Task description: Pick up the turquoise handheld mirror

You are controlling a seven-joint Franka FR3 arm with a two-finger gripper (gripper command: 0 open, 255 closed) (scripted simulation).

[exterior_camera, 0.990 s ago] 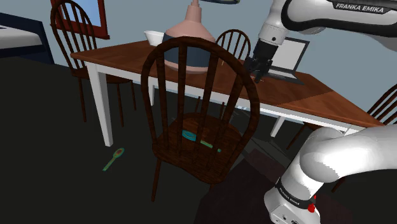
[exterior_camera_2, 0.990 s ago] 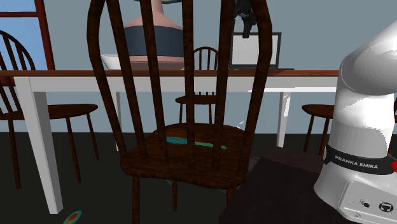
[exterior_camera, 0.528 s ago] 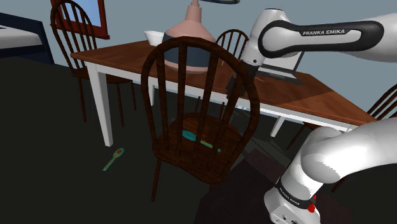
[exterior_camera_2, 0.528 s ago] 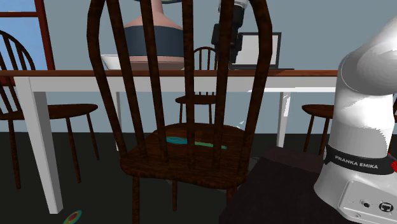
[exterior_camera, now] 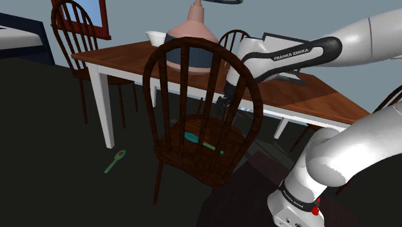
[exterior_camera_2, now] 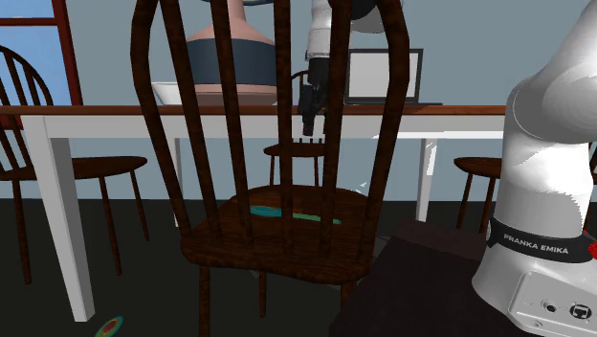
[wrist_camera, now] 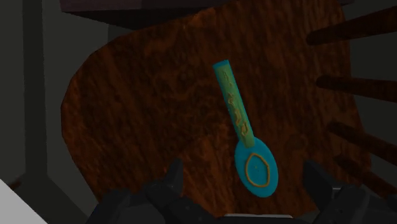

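A turquoise handheld mirror with a round head and a long patterned handle [exterior_camera: 201,141] is lying flat on the seat of a dark wooden spindle-back chair [exterior_camera: 193,164], at the centre of the shoulder view. The chair is standing in front of a brown-topped table with white legs [exterior_camera: 309,97]. The white arm is reaching in from the right of that view. Its black gripper [exterior_camera: 225,103] is hanging over the seat and pointing down, partly screened by the chair's back spindles. In the wrist view the fingers [wrist_camera: 168,184] are standing wide apart, gripping nothing, with the mirror's round head lined up between them but well clear and untouched. This alignment suggests a descent onto the head. Because the mirror is lying thin and flat, the fingers will probably need to reach right down to the wood.
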